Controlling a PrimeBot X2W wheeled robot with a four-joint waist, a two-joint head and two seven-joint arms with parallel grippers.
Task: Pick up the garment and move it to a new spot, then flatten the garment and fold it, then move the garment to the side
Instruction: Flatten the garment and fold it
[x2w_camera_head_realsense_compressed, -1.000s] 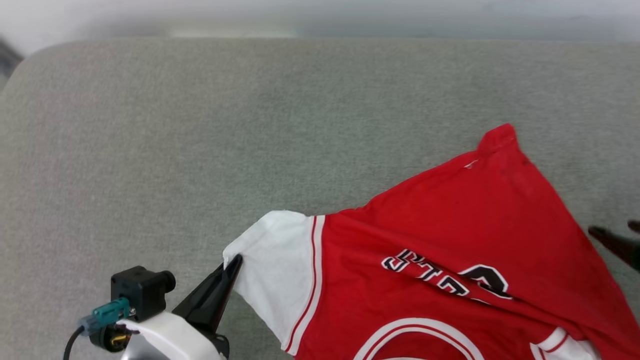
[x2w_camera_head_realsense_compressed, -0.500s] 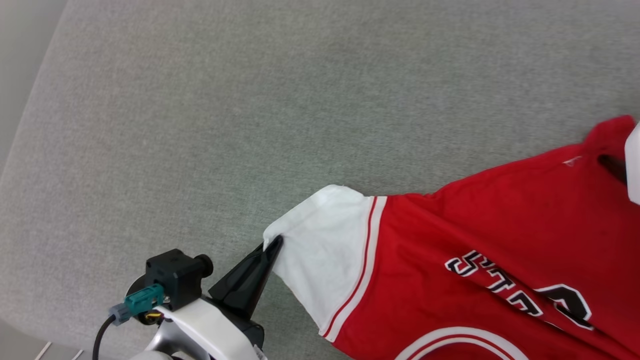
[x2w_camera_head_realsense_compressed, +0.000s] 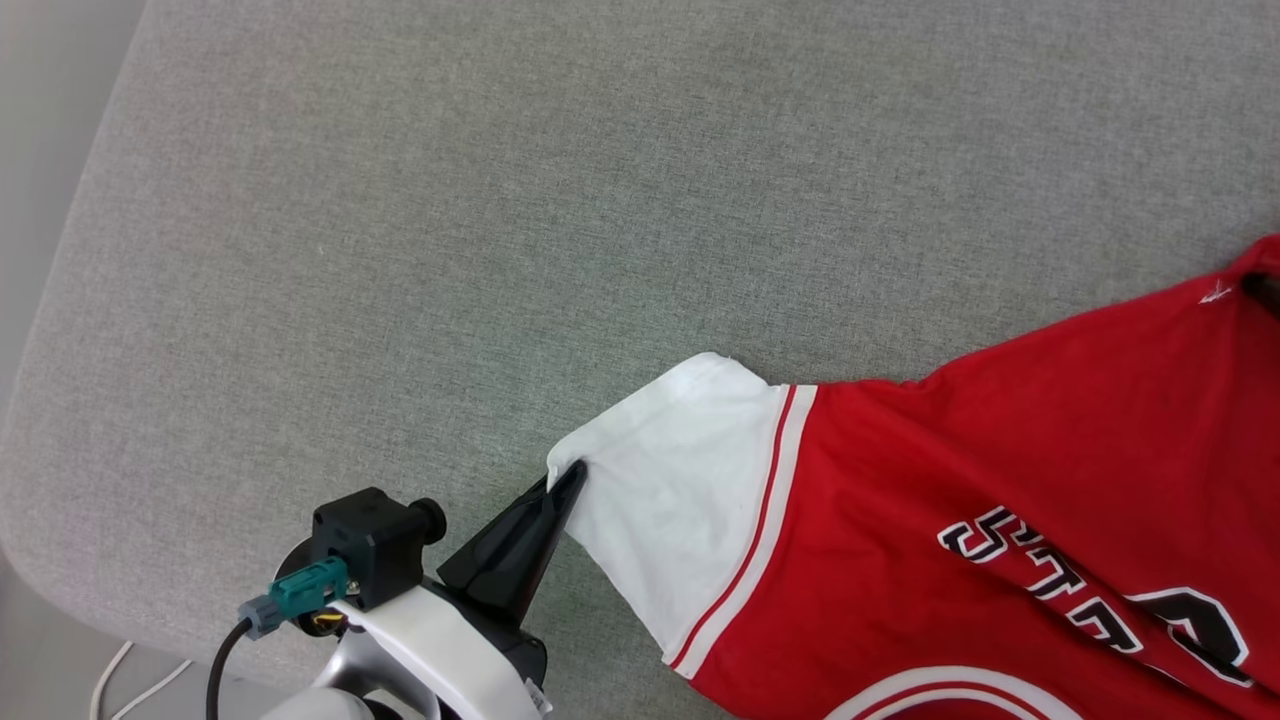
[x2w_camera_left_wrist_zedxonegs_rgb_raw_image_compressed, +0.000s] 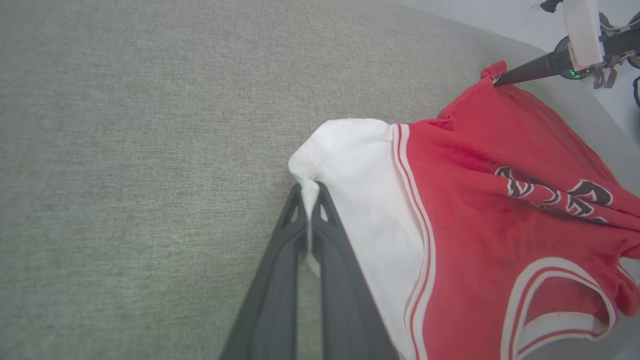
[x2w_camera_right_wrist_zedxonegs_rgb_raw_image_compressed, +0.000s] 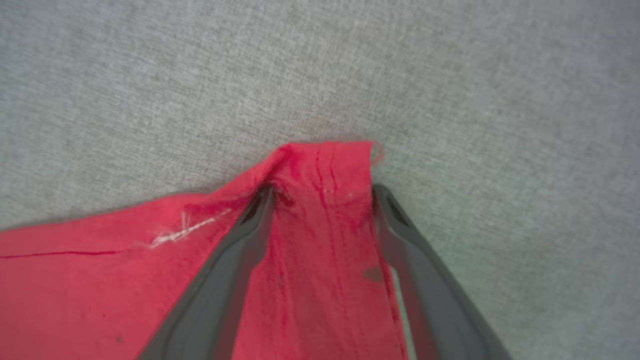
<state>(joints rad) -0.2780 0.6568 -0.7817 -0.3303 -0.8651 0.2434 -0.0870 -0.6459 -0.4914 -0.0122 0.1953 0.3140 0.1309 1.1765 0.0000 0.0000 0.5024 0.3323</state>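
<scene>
The garment (x2w_camera_head_realsense_compressed: 1000, 450) is a red jersey with a white sleeve (x2w_camera_head_realsense_compressed: 680, 500) and black lettering. It lies face up on the grey cloth surface (x2w_camera_head_realsense_compressed: 500, 200), partly bunched. My left gripper (x2w_camera_head_realsense_compressed: 572, 472) is shut on the outer edge of the white sleeve (x2w_camera_left_wrist_zedxonegs_rgb_raw_image_compressed: 350, 165), which is pinched between its two fingers (x2w_camera_left_wrist_zedxonegs_rgb_raw_image_compressed: 310, 187). In the right wrist view my right gripper (x2w_camera_right_wrist_zedxonegs_rgb_raw_image_compressed: 324, 192) stands open, its fingers straddling the far red hem corner (x2w_camera_right_wrist_zedxonegs_rgb_raw_image_compressed: 325, 160) and resting on the cloth. The left wrist view shows that gripper (x2w_camera_left_wrist_zedxonegs_rgb_raw_image_compressed: 496, 81) at the same corner.
The grey surface has a rounded left edge (x2w_camera_head_realsense_compressed: 60, 300), with pale floor (x2w_camera_head_realsense_compressed: 30, 100) beyond it. White cables (x2w_camera_head_realsense_compressed: 130, 680) lie on the floor at the lower left. Bare grey cloth stretches behind and left of the garment.
The head camera has turned, shifting the whole picture. My right gripper, which stood apart at the right, has come to the red hem corner. The left gripper keeps its hold on the sleeve.
</scene>
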